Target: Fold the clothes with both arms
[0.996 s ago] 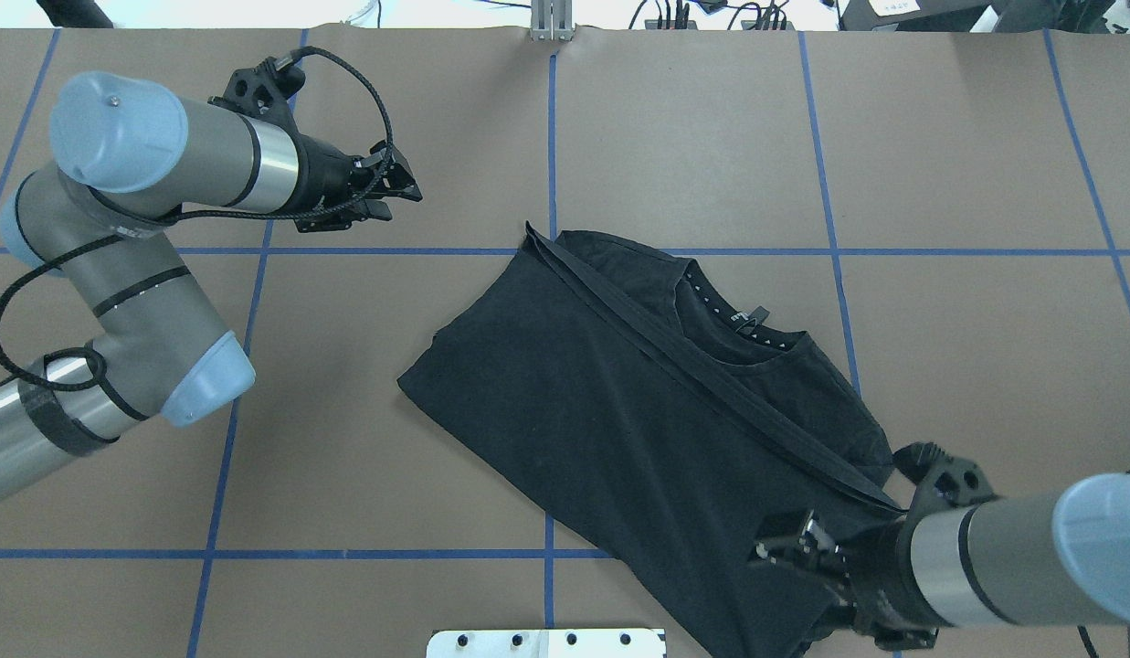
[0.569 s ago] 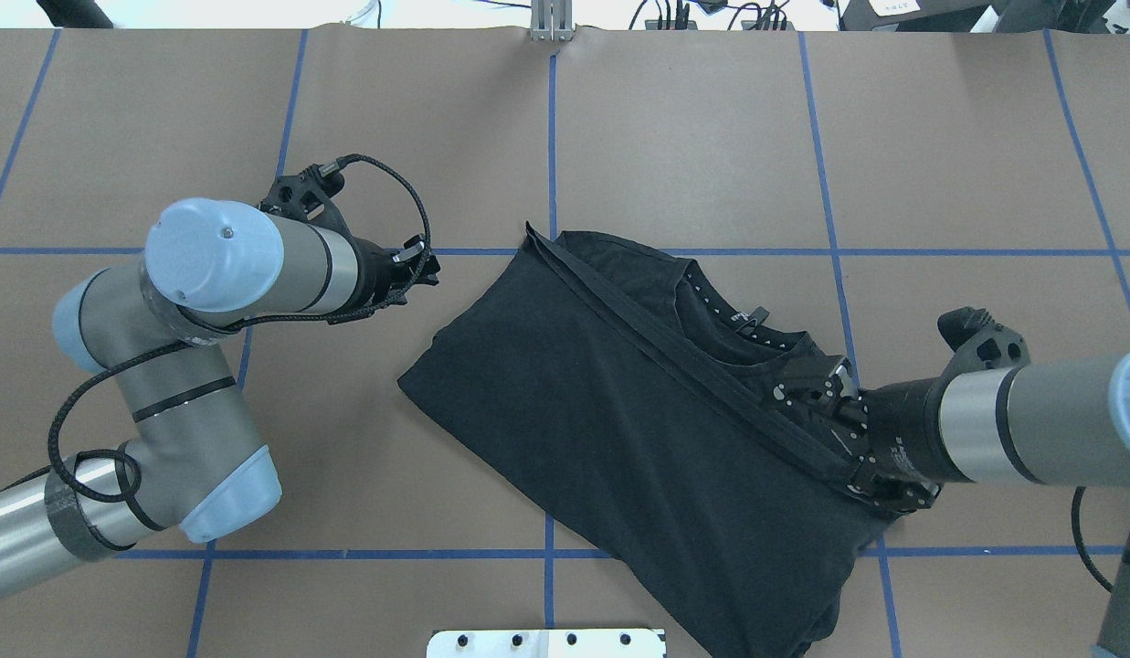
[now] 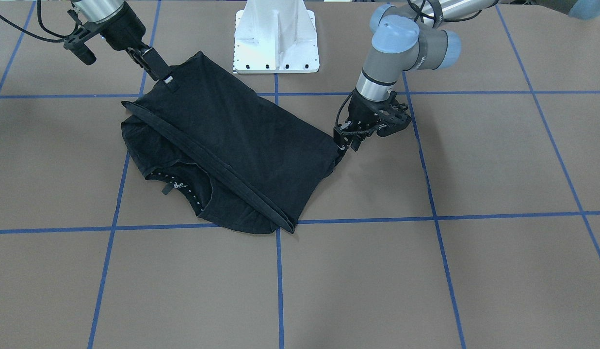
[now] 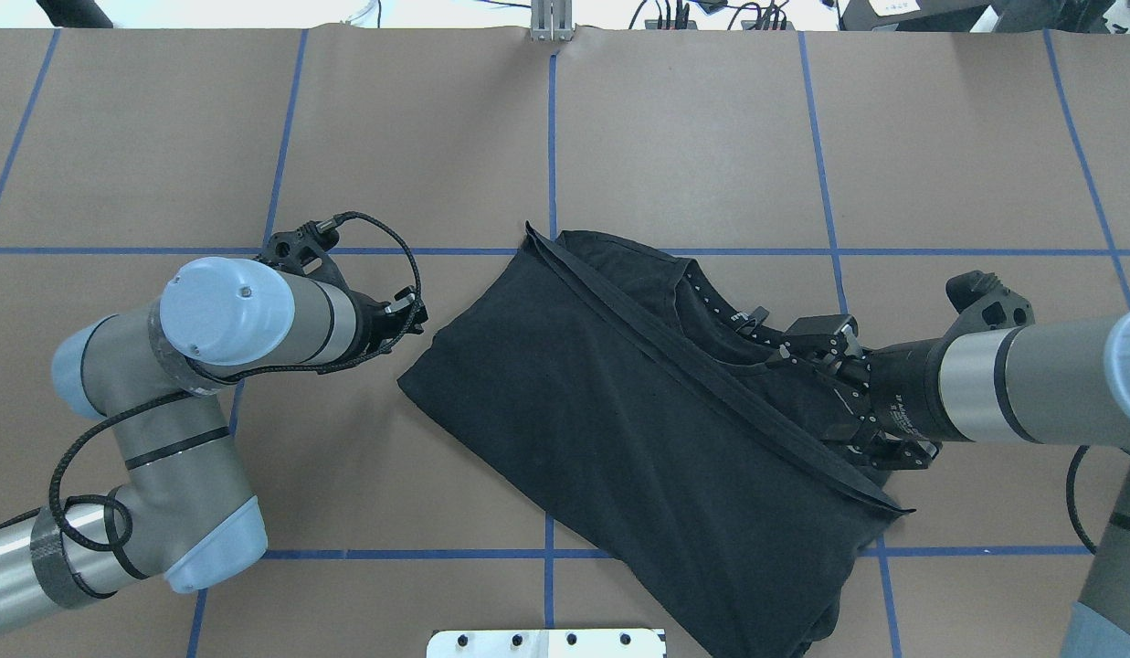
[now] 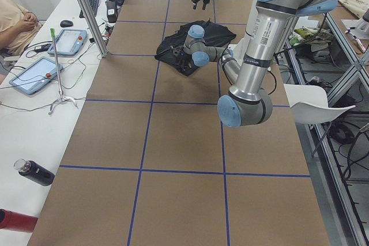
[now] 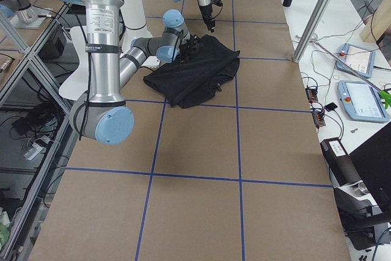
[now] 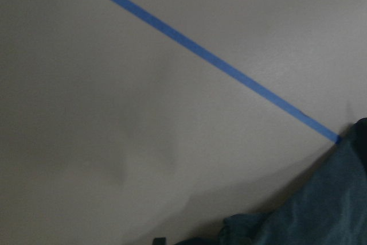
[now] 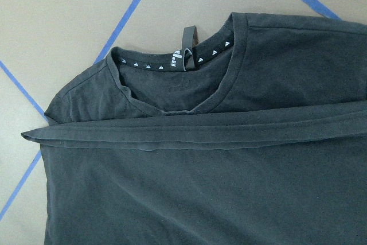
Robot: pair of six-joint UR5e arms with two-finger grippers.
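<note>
Left gripper (image 3: 345, 143) is low on the desk (image 4: 674, 137), just beside a corner of the folded black T-shirt (image 4: 619, 411). Right gripper (image 3: 168, 78) hovers near the collar. Its wrist view shows the neck label (image 8: 184, 55). I cannot tell how far either gripper is open.

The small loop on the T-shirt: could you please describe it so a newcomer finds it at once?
A folded black T-shirt lies on the brown, blue-taped table. Its inner neck band carries small white triangles; at that band's middle sits a short grey loop, the only grey piece there.
</note>
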